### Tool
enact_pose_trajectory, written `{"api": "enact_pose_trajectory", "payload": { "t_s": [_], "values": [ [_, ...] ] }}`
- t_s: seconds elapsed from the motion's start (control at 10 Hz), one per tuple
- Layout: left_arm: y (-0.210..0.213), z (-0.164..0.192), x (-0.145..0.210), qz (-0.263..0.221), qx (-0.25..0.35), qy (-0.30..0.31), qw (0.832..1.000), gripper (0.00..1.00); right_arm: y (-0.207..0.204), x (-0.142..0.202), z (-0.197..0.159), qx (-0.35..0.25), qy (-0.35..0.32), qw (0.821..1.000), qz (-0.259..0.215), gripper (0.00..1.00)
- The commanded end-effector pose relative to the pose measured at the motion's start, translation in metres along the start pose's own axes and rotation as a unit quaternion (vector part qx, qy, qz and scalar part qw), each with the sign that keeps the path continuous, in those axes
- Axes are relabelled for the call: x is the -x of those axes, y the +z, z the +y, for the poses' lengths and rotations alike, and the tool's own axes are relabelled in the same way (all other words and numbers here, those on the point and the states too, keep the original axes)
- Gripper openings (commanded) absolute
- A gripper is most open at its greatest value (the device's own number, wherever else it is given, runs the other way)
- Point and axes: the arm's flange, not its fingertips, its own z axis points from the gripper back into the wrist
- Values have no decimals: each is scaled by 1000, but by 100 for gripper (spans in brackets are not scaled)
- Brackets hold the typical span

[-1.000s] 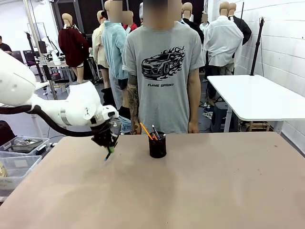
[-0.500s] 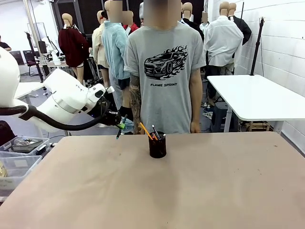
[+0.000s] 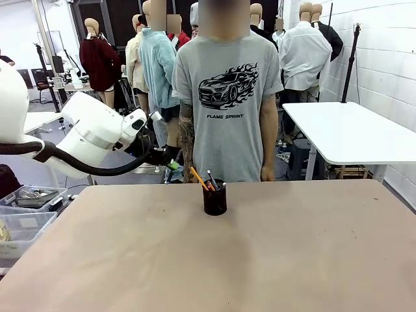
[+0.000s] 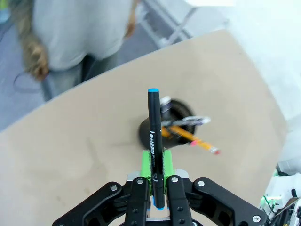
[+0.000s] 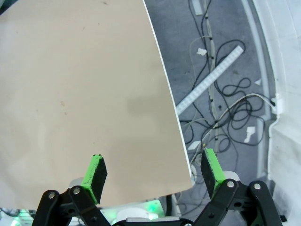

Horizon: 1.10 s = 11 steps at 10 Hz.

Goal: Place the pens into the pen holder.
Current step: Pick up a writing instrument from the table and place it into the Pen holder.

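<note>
Now, left claw (image 4: 156, 181): closing tight on the dark pen (image 4: 154, 141), which is sticking straight out past the pads, blue tip farthest out.
Holder (image 4: 162, 127): sitting on the table (image 4: 70, 155) beyond and below the left claw, just behind the pen's tip in the wrist view; to its right and lower in the front view (image 3: 214, 198).
Other pens: orange one (image 4: 193, 140) and silver one (image 4: 188, 121) leaning inside the holder.
Right claw (image 5: 155, 172): spreading wide, gripping nothing, hanging over the table edge.

A small black cylindrical pen holder (image 3: 214, 201) stands upright on the table, an orange pencil-like pen (image 4: 195, 141) and a white-silver pen (image 4: 188, 121) leaning out of it. The dark pen with blue-teal ends (image 4: 154, 143) is pinched between green pads, raised above the table and off to the holder's side.
</note>
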Motion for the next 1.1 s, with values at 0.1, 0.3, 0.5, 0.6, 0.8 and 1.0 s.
{"api": "enact_pose_trajectory", "payload": {
  "t_s": [0.1, 0.3, 0.5, 0.6, 0.8, 1.0],
  "values": [
    [5, 7, 14, -44, 152, -33, 987, 0, -1, 3, 1, 8, -1, 1000, -1, 100],
    [-18, 7, 10, -69, 190, -53, 978, 0, -1, 3, 1, 8, -1, 1000, -1, 100],
    [-48, 7, 3, -90, 212, -65, 971, 0, -1, 3, 1, 8, -1, 1000, -1, 100],
    [-61, 6, -1, -105, 228, -66, 966, 0, -1, 3, 1, 8, -1, 1000, -1, 100],
    [-76, -3, -2, -116, 234, -72, 963, 0, -1, 3, 1, 8, -1, 1000, -1, 100],
    [-99, 2, 1, -136, 210, -93, 964, 0, -1, 3, 1, 8, -1, 1000, -1, 100]
  ]
}}
